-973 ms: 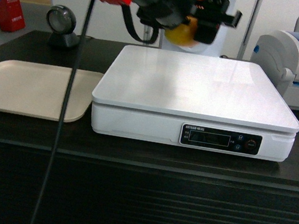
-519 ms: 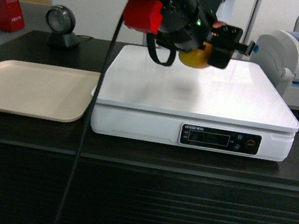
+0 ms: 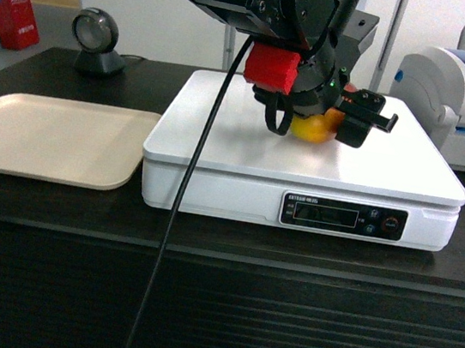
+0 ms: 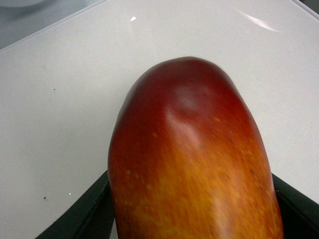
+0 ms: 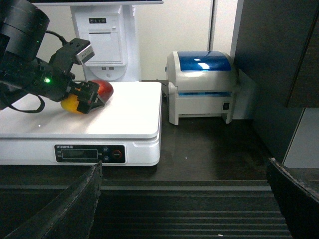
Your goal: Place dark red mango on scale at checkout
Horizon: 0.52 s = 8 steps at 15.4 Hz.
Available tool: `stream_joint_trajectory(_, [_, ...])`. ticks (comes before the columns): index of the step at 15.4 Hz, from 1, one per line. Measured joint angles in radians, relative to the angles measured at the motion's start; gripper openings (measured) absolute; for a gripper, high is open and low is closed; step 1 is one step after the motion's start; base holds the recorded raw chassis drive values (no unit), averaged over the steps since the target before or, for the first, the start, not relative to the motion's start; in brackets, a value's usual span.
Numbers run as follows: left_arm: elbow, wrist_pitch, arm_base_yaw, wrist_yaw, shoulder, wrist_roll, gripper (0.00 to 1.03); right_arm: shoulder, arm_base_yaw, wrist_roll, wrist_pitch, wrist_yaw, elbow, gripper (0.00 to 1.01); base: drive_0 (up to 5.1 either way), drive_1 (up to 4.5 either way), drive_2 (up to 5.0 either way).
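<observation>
Left claw opening around the smooth red-to-yellow mango low over the glossy white scale platter, upper centre of frame; right claw spread open above black ribbed tabletop.

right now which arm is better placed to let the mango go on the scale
Left. The left gripper is opening around the dark red mango, low over the scale platter. The right gripper is open, off the counter's front, holding nothing.
</observation>
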Motion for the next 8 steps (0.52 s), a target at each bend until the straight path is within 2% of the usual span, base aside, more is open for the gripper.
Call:
stream_joint_trajectory(1, [0.0,0.014,0.0,0.017,0.0,0.0,1.0,0.0,0.0,0.0,0.0,0.0,0.0,0.98,0.0,0.0,0.0])
stream_joint_trajectory(6, [-0.108,0.153,-0.003,0.036,-0.174,-0.013,0.98,0.0,0.0,0.0,0.0,0.0,0.0,0.98,0.0,0.0,0.0])
stream_joint_trajectory(8, [-0.173,0.23,-0.003,0.057,-0.265,-0.038,0.98,0.0,0.0,0.0,0.0,0.0,0.0,0.98,0.0,0.0,0.0])
